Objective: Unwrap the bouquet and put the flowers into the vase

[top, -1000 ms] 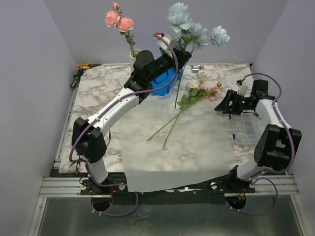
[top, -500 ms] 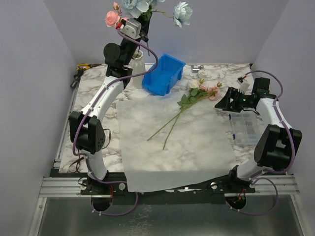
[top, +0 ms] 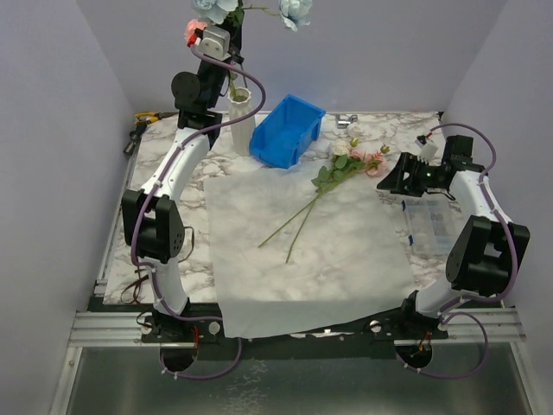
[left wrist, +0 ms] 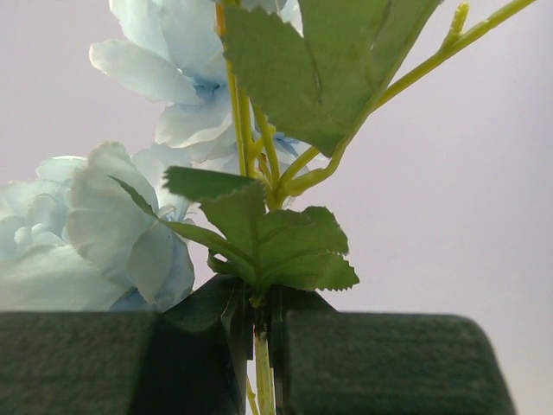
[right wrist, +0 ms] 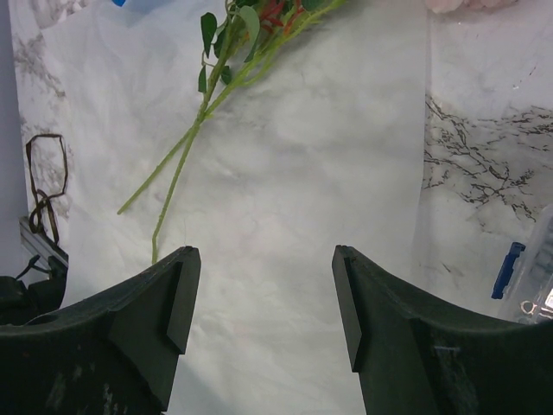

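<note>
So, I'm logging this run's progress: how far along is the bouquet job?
Done: the wrapping paper lies spread flat, and pink flowers appear to stand in the vase. In hand: the left pincer is shut on the pale blue flowers, above the vase. Left: the cream and pink stems lying on the paper; the right pincer is open.

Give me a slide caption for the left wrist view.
Left tool shut on a green stem beneath pale blue flowers.
</note>
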Robot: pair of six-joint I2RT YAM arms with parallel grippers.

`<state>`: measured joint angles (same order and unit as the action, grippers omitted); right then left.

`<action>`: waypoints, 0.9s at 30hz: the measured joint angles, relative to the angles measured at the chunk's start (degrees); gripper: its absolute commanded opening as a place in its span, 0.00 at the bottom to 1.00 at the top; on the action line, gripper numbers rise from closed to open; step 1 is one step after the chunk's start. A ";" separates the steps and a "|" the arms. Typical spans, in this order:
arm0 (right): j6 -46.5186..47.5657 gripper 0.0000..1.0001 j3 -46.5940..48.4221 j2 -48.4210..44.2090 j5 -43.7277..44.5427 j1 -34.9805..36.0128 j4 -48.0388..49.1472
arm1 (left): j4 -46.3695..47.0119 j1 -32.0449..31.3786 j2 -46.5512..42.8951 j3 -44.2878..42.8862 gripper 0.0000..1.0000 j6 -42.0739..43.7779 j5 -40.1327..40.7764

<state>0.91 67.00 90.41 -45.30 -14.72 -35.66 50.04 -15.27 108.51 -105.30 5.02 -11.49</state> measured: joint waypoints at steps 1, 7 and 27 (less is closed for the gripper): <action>-0.02 0.72 0.02 0.09 0.00 0.00 0.02 | 0.09 0.28 0.00 0.44 0.00 -0.11 0.13; -0.13 0.72 0.17 0.72 -0.02 0.00 0.00 | 0.07 1.70 1.57 2.08 0.00 -0.92 1.07; -0.44 0.72 1.07 1.84 0.00 0.00 -0.02 | -6.14 3.41 6.16 6.58 0.13 -6.73 3.28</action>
<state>0.47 68.07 92.25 -45.30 -14.72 -35.68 43.90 -11.86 114.67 -98.72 -1.72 -8.21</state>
